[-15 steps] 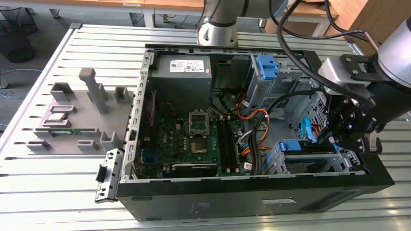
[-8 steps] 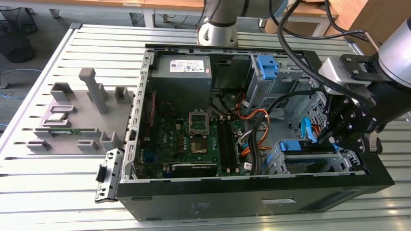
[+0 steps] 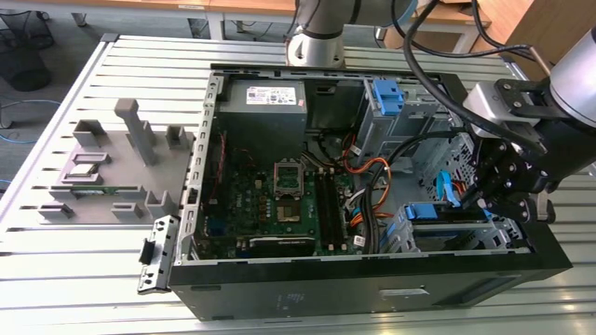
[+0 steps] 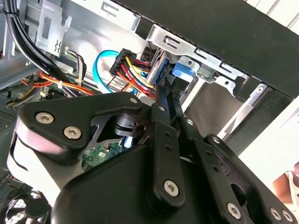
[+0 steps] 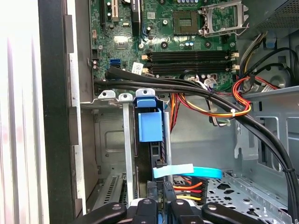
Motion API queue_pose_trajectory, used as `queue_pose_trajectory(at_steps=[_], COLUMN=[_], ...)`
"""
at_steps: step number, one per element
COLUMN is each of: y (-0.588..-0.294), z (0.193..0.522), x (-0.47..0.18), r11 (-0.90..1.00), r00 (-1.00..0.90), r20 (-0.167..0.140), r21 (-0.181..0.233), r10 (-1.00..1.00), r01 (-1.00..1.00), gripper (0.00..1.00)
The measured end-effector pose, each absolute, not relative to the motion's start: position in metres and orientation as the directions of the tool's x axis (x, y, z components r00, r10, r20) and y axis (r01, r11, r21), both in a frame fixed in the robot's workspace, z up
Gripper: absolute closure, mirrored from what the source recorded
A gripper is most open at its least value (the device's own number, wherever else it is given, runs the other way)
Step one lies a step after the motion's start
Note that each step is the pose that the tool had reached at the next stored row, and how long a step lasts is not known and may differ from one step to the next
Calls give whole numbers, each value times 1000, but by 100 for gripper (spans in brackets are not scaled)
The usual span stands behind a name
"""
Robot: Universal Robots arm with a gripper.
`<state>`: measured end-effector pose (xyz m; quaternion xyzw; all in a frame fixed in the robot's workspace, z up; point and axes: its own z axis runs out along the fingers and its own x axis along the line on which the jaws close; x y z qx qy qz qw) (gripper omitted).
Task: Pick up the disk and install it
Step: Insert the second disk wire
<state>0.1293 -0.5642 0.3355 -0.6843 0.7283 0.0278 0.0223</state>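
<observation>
An open computer case (image 3: 373, 279) lies on its side on a slatted metal table (image 3: 84, 258), its black front panel toward the exterior view's bottom edge. To the case's exterior-view left, grey fixture blocks (image 3: 112, 164) stand on the table, well apart from the arm. Inside the case, the green motherboard (image 3: 279, 195) covers the floor, with a grey power supply (image 3: 265, 98) at the far end beside the arm's base (image 3: 317, 49). The arm (image 3: 568, 91) reaches over the case's exterior-view right side, and the gripper (image 3: 503, 202) hangs down into the drive cage (image 3: 447, 234) at the near right corner. The disk (image 5: 150, 140) sits edge-on in that cage, between silver metal brackets, its blue rail tab (image 5: 149, 126) showing in the first wrist view and again as a blue block (image 4: 182, 70) in the second wrist view. In the first wrist view the black fingers (image 5: 145, 210) stand close together at the disk's rear edge; whether they pinch it cannot be told. Black cable bundles (image 5: 187, 86) run across above the cage. A light blue data cable (image 5: 187, 171) and red, orange and yellow power wires (image 5: 189, 189) meet at the disk's rear, just beside the fingertips.
</observation>
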Motion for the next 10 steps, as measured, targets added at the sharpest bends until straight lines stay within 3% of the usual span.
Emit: queue_pose_trajectory(at_steps=[10], y=[-564], z=[334], x=[129], r11=[62], r00=[-62], r20=[-70], r21=[10], r10=[-996], r01=[-998], gripper=[82])
